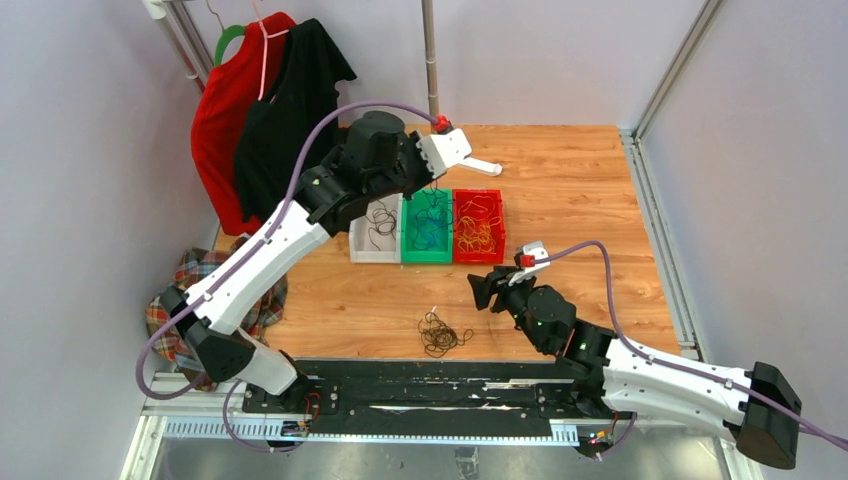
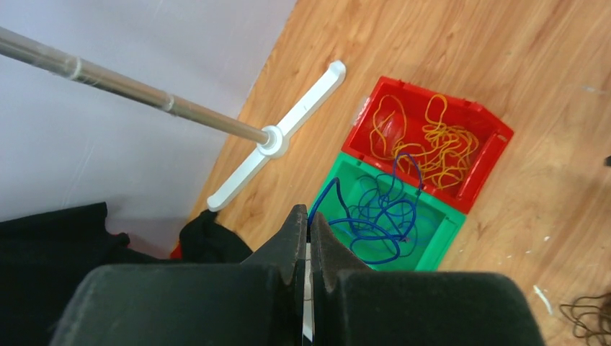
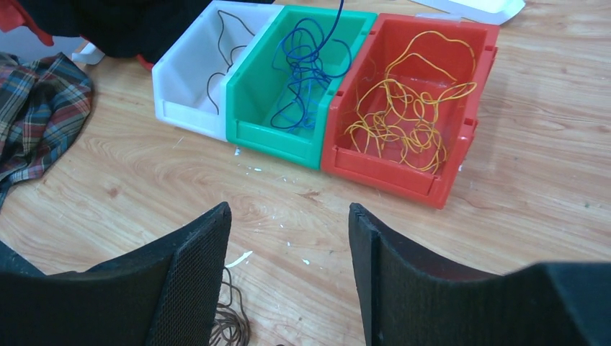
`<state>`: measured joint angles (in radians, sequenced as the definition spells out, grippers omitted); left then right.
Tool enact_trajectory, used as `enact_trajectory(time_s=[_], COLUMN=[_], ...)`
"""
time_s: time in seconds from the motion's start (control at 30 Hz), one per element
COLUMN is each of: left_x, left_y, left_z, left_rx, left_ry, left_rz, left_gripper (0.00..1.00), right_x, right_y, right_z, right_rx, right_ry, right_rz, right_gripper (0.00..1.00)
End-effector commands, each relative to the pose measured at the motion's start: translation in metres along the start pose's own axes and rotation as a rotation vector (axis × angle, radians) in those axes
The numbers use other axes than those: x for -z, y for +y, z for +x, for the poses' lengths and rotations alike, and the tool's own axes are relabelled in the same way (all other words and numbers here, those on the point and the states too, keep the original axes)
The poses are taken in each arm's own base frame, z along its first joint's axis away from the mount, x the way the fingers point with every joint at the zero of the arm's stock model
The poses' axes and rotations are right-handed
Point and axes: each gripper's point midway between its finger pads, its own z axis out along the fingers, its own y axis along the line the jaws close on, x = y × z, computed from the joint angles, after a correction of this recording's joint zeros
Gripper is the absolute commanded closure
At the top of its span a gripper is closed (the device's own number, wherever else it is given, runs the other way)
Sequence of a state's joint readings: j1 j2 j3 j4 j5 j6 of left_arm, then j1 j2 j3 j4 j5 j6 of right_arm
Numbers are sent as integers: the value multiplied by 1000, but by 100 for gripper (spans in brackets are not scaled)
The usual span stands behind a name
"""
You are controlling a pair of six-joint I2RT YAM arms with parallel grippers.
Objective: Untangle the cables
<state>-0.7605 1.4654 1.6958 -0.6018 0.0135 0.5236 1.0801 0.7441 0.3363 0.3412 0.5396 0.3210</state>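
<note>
My left gripper (image 2: pixel 308 216) is shut on a blue cable (image 2: pixel 382 216) that hangs from its tips into the green bin (image 2: pixel 450 238). In the top view it hovers over the bins (image 1: pixel 422 182). More blue cable lies curled in the green bin (image 3: pixel 306 65). Yellow-orange cables (image 3: pixel 403 115) fill the red bin (image 3: pixel 461 151). A thin black cable (image 3: pixel 223 65) lies in the white bin (image 3: pixel 180 94). A bunch of black cables (image 1: pixel 440 335) lies on the table in front of the bins. My right gripper (image 3: pixel 288 216) is open and empty, well above the table just right of that bunch (image 3: pixel 227 324).
A clothes stand's metal pole (image 2: pixel 144 94) and white foot (image 2: pixel 288 130) are behind the bins. Red and black garments (image 1: pixel 270 110) hang at the back left. A plaid cloth (image 1: pixel 190 290) lies at the table's left edge. Metal frame rails run along the right edge (image 1: pixel 655 230).
</note>
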Motion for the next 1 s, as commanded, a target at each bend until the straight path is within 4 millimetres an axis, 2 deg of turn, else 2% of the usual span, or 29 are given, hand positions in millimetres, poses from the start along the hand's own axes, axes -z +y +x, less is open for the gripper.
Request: enact_trajectory(time_s=[0.0, 0.17, 0.27, 0.47, 0.67, 0.87, 0.97], left_x=[-16, -30, -38, -60, -95, -130, -146], left_y=[13, 29, 31, 7, -23, -33, -32], left_z=[11, 35, 54, 90, 126, 165, 177], left_rx=[-79, -96, -131, -105, -64, -87, -70], left_ry=[34, 114, 177, 244, 310, 370, 373], left_rz=[-64, -107, -113, -40, 45, 44, 35], left_gripper=[100, 100, 99, 100, 100, 100, 100], right_x=[6, 11, 11, 10, 9, 9, 9], right_y=[-19, -27, -28, -28, -29, -34, -37], right_z=[4, 6, 8, 10, 11, 13, 16], right_rx=[9, -4, -7, -4, 10, 20, 23], right_ry=[-6, -13, -11, -1, 7, 16, 22], right_rz=[70, 89, 90, 90, 97, 113, 122], right_gripper=[40, 41, 41, 42, 44, 45, 46])
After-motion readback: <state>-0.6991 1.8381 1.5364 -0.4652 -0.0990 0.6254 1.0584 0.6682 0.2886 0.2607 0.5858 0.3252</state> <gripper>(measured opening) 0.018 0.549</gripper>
